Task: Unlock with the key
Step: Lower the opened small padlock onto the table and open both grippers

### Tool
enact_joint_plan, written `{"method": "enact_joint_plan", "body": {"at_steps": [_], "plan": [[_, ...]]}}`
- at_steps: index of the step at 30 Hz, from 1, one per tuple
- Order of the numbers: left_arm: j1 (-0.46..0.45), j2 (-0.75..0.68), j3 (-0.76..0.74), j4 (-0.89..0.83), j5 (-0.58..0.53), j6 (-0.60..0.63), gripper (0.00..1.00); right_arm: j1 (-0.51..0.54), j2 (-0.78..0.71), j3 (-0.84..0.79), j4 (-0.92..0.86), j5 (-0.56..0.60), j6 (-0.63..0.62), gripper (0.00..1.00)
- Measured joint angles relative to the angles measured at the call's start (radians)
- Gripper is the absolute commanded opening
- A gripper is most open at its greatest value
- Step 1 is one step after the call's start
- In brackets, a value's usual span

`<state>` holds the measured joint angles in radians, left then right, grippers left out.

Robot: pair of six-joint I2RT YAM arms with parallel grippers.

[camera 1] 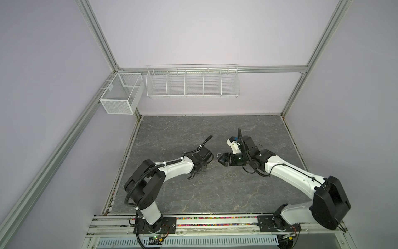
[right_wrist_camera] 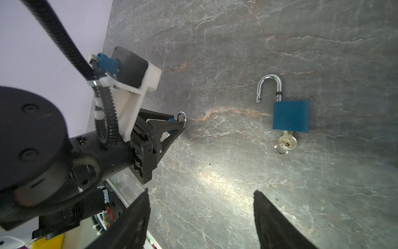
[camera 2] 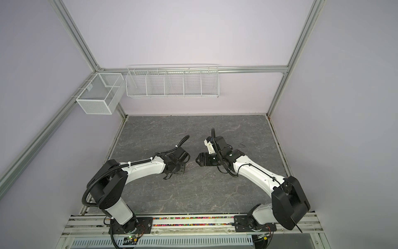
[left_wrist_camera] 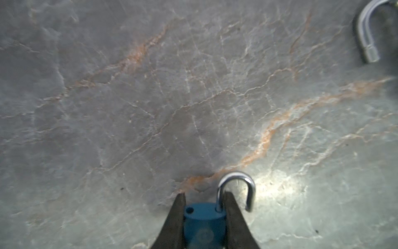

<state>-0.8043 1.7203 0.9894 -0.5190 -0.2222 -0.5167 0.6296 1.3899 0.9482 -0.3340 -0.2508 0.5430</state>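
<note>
Left gripper (left_wrist_camera: 204, 194): jaws narrow, clamped on small blue padlock (left_wrist_camera: 203, 224), shackle (left_wrist_camera: 237, 183) open. Right gripper (right_wrist_camera: 200, 190): jaws wide, gripping nothing; second padlock (right_wrist_camera: 290, 116), key (right_wrist_camera: 287, 142) inserted, lies nearby.

Both top views look steeply down from high above the front edge onto the whole grey veined stone tabletop (camera 1: 193, 194), nearly identical, shifted sideways. The left wrist camera sits close over it, looking along the left gripper (left_wrist_camera: 204, 194); the right wrist camera rides higher, facing down past the right gripper (right_wrist_camera: 201, 190). Both wrist views share the small blue padlock (left_wrist_camera: 203, 224) and another padlock's silver shackle (left_wrist_camera: 366, 32).
</note>
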Motion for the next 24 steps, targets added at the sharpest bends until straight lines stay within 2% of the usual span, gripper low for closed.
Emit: {"method": "enact_joint_plan", "body": {"at_steps": [11,18,24], "plan": [[0.000,0.034,0.034,-0.034,0.014,-0.032,0.01,-0.026,-0.005,-0.021,0.013,0.016,0.011,0.79],[0.000,0.034,0.034,-0.039,0.012,-0.041,0.30,-0.027,-0.005,-0.021,0.018,0.015,0.016,0.81],[0.000,0.026,0.034,-0.064,0.010,-0.051,0.35,-0.032,-0.036,-0.022,0.017,0.027,0.016,0.83]]}}
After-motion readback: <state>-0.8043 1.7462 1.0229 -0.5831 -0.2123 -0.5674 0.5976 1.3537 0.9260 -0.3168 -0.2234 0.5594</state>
